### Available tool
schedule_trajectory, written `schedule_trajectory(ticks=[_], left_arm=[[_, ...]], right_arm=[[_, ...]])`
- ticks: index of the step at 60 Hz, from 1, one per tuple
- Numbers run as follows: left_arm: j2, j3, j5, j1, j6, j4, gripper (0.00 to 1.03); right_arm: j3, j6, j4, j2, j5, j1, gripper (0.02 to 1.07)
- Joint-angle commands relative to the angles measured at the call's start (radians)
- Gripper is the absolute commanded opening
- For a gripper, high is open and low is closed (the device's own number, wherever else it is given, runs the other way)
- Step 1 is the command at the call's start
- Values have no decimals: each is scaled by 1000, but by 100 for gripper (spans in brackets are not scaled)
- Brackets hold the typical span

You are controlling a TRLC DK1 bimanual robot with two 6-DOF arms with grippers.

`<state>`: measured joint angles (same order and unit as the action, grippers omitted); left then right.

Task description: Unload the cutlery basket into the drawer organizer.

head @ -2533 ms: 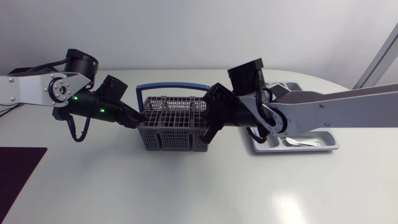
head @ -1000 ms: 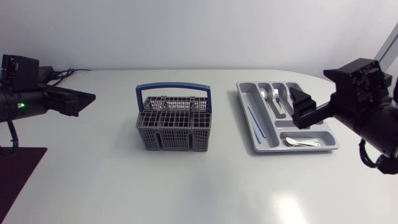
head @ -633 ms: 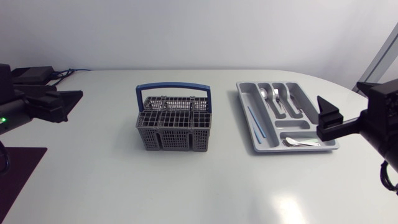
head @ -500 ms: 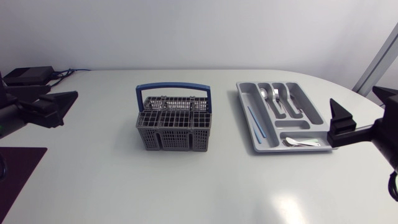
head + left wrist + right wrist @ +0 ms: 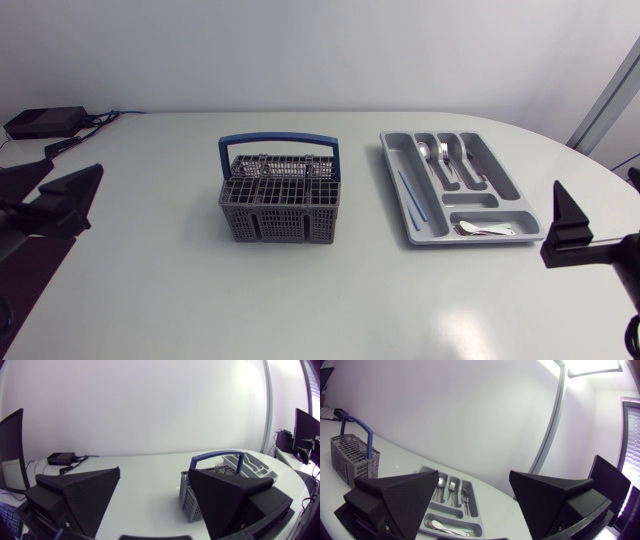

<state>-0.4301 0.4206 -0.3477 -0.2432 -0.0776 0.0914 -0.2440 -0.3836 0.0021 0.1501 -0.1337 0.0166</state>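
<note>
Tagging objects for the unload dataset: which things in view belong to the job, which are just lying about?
Job: cutlery basket; drawer organizer; cutlery in it; left gripper and right gripper, both open.
Lying about: black box at the table's far corner, left arm's side.

**Head view:** fixed and high, looking down on the whole bench, with the cutlery basket central and the drawer organizer to the right.

**Left wrist view:** low and distant, facing the cutlery basket past its own pincer.

**Right wrist view:** low, looking past its own pincer to the drawer organizer, then the cutlery basket.

All three views share both.
</note>
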Motion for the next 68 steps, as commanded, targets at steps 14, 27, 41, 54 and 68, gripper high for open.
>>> schedule_trajectory(ticks=[14,27,41,54,68], left_arm=[[152,-161,120,87,44,-38,99],[260,-261,208,147,57,-59,99],[376,-370,303,213,71,-81,99],[430,-421,348,243,78,-91,99],[430,-421,348,243,78,-91,99]], right_arm=[[99,151,-7,-56,43,-11,103],[155,241,-5,-92,78,-13,103],[216,338,-3,-132,116,-15,103],[244,384,-2,-150,134,-17,103],[244,384,-2,-150,134,-17,103]])
